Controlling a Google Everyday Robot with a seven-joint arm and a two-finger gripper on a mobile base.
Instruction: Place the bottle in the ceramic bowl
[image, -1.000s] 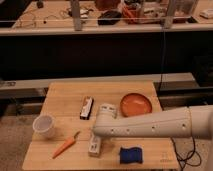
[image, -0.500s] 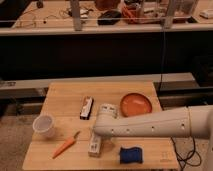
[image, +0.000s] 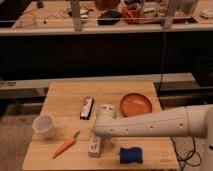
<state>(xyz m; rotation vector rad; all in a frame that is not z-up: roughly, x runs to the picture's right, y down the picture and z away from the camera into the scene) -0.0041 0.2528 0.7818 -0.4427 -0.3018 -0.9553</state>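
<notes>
The slim white bottle (image: 94, 145) lies on the wooden table (image: 60, 100), near its front edge and just left of centre. My white arm reaches in from the right, and its gripper (image: 101, 131) is right over the bottle's far end, hiding part of it. I cannot tell whether the gripper touches the bottle. The shallow orange ceramic bowl (image: 136, 104) sits at the back right of the table, behind the arm and apart from the bottle.
A dark rectangular bar (image: 87, 107) lies left of the gripper. A white cup (image: 44, 126) stands at the left. A carrot (image: 65, 146) lies left of the bottle. A blue object (image: 131, 155) sits at the front, right of the bottle.
</notes>
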